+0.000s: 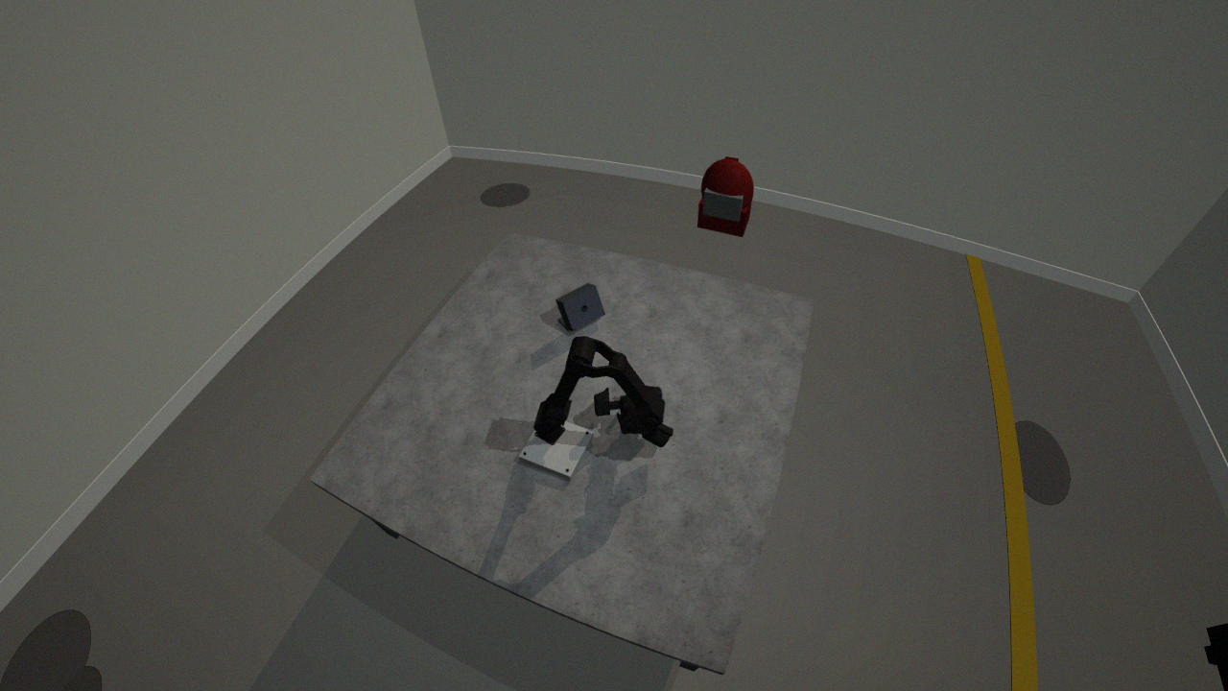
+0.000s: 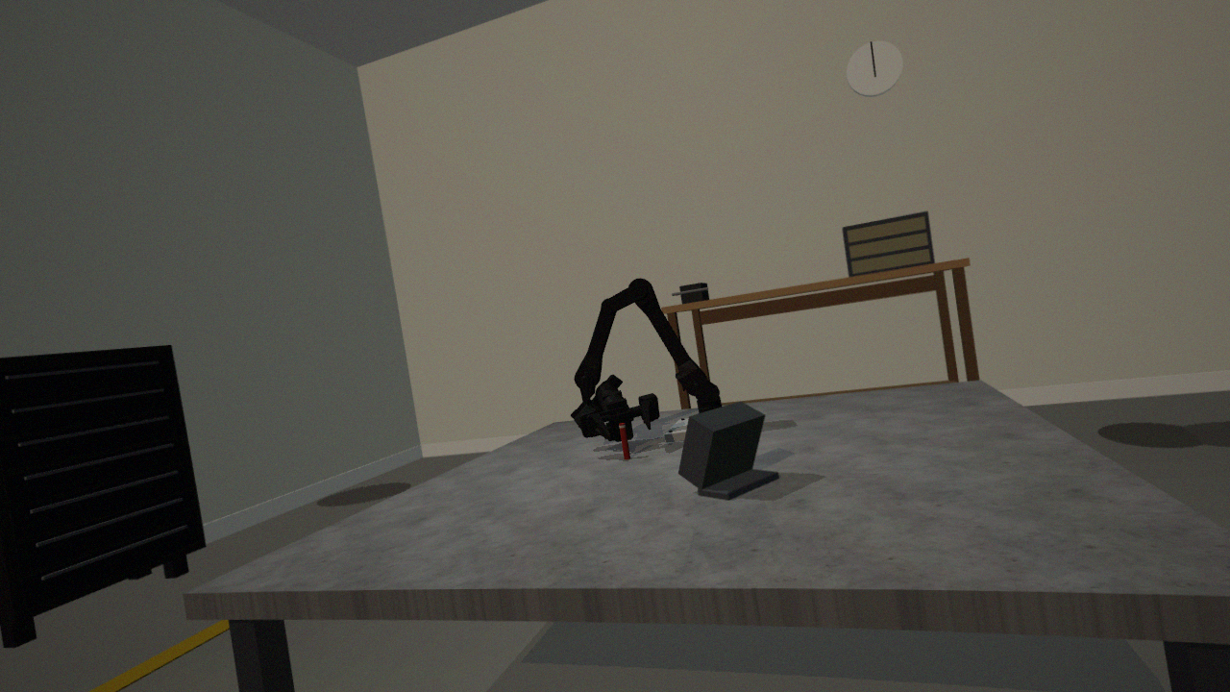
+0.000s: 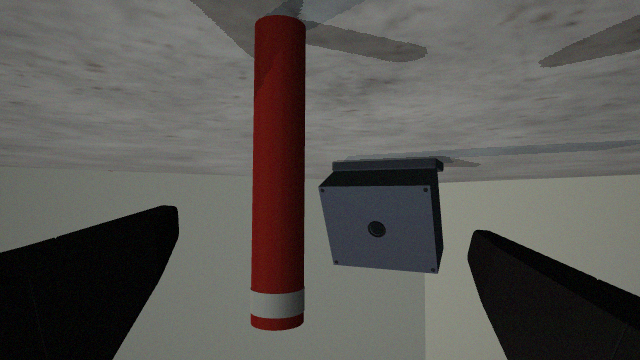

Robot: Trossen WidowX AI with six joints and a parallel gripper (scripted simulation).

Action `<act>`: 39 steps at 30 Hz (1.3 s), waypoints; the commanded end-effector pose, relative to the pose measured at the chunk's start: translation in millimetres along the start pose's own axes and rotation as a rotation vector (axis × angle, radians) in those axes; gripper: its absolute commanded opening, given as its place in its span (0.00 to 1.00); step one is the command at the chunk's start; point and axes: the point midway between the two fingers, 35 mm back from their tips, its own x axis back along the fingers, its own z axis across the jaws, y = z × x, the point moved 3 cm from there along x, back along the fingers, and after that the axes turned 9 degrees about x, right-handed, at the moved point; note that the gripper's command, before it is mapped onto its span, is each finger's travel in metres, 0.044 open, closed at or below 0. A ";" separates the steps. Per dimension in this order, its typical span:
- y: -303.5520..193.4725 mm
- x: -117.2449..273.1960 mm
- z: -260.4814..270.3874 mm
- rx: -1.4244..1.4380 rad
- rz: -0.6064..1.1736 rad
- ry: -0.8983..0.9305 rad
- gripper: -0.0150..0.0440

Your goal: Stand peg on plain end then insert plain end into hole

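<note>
The red peg (image 2: 625,443) (image 3: 278,165) stands upright on the table (image 1: 703,344) (image 2: 860,525) (image 3: 100,100), plain end down. Its white band (image 3: 277,304) is near the top end, shown low in the upside-down wrist view. I cannot make the peg out in the top view. My gripper (image 3: 325,232) is wide open and empty; its fingertips show left and right of the peg's banded end, touching nothing. The sloped panel (image 1: 571,312) (image 2: 730,445) (image 3: 350,215) stands beyond the peg, its hole (image 1: 583,308) (image 3: 376,229) empty. The exterior view shows only the panel's back and side.
The white base plate (image 1: 546,459) lies under the arm's base, beside the gripper. The arm bends high over the table between its base and the gripper. A wooden bench (image 2: 808,287) stands in the background. A red object (image 1: 728,181) is beyond the table.
</note>
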 end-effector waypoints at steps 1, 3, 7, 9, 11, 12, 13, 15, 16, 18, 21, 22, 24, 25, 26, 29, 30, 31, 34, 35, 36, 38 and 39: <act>-7.2 -3.9 1.2 -0.008 -0.082 -0.092 1.00; -10.5 -6.1 1.2 -0.016 -0.131 -0.139 1.00; -17.4 -9.5 1.5 -0.029 -0.236 -0.220 1.00; -21.0 -10.7 1.9 -0.034 -0.292 -0.253 1.00; -25.0 -11.7 2.5 -0.038 -0.352 -0.282 1.00; -27.1 -12.1 2.8 -0.039 -0.383 -0.295 1.00; -29.3 -12.4 3.3 -0.040 -0.415 -0.306 1.00; -33.9 -12.9 4.3 -0.042 -0.480 -0.325 1.00; -36.4 -13.0 4.8 -0.042 -0.513 -0.331 1.00; -41.5 -13.0 6.1 -0.042 -0.579 -0.340 1.00; -49.8 -12.6 8.4 -0.038 -0.678 -0.342 1.00; -52.8 -12.4 9.2 -0.036 -0.711 -0.339 1.00; -59.1 -11.8 11.0 -0.030 -0.776 -0.329 1.00; -62.4 -11.4 11.9 -0.027 -0.808 -0.321 1.00; -65.8 -10.9 12.8 -0.024 -0.840 -0.312 1.00; -76.8 -9.3 15.6 -0.012 -0.931 -0.275 1.00; -80.7 -8.7 16.6 -0.008 -0.960 -0.259 1.00; -84.7 -8.0 17.5 -0.004 -0.989 -0.242 1.00; -97.3 -5.6 20.0 0.006 -1.069 -0.183 1.00; -101.7 -4.7 20.8 0.010 -1.093 -0.160 1.00; -106.2 -3.7 21.6 0.014 -1.117 -0.136 1.00; -112.2 -2.5 22.5 0.019 -1.146 -0.103 1.00; -113.0 -2.3 22.6 0.020 -1.150 -0.099 1.00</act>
